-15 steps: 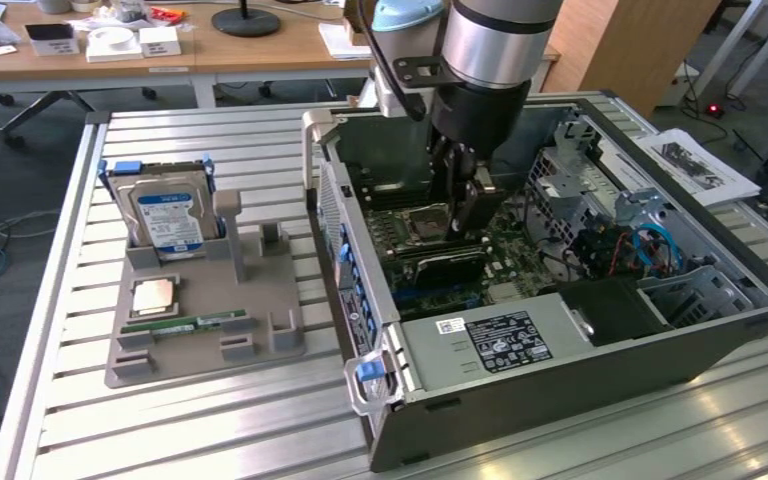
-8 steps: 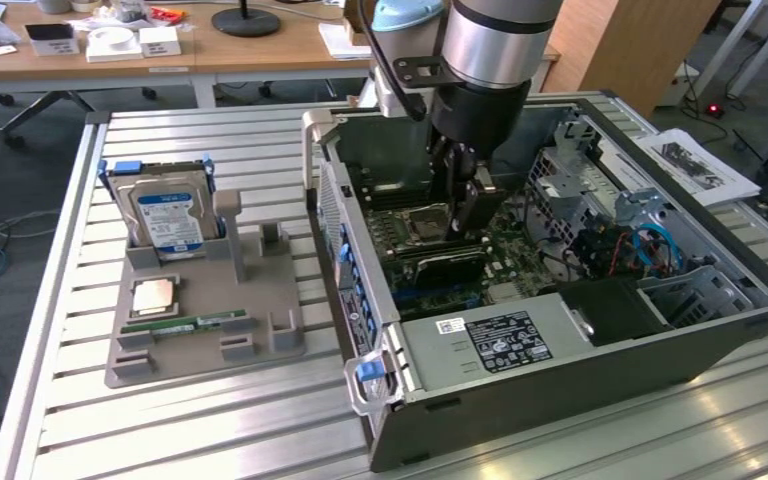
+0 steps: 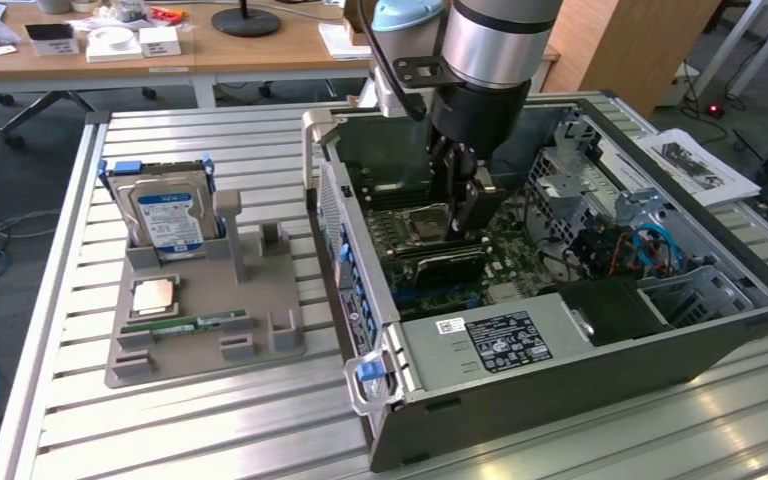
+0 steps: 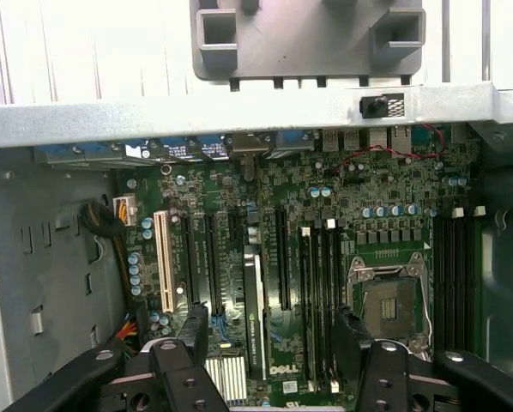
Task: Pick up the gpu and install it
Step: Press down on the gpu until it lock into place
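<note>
My gripper reaches down into the open computer case, just above the motherboard. In the wrist view its two black fingers stand wide apart, and the gripper is open and grips nothing. The gpu, a thin dark card seen edge-on, stands upright in a motherboard slot between the fingers, apart from both. In the exterior view the gpu shows as a long dark strip just below the fingertips. Beside it lies the empty CPU socket.
A grey parts holder lies at the exterior view's left with a blue-labelled hard drive, a CPU and a green RAM stick. Case walls, the drive cage, cables and the power supply crowd the gripper.
</note>
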You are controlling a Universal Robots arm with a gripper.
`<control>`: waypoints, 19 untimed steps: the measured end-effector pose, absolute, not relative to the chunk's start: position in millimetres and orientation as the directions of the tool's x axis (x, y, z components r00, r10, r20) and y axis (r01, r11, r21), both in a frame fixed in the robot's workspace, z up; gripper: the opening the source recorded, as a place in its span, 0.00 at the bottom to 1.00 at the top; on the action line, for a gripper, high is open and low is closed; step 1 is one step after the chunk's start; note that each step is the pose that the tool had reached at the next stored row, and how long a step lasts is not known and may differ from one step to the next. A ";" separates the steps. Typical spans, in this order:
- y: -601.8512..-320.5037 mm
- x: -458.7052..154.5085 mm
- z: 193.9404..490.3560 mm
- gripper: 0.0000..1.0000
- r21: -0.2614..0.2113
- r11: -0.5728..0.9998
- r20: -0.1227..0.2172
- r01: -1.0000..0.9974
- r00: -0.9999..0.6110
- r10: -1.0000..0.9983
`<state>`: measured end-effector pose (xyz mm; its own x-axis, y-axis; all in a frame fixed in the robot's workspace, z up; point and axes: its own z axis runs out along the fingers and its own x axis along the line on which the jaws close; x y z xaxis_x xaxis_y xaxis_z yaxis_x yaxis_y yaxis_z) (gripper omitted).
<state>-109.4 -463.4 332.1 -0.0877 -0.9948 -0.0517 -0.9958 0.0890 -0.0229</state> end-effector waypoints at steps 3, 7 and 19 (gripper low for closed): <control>-463.4 -109.4 332.1 0.69 -0.023 0.089 -0.052 -0.996 -0.088 -0.995; -463.4 -109.4 332.1 0.68 -0.023 0.089 -0.052 -0.996 -0.088 -0.995; -463.4 -109.4 332.1 0.15 -0.023 0.089 -0.052 -0.996 -0.088 -0.995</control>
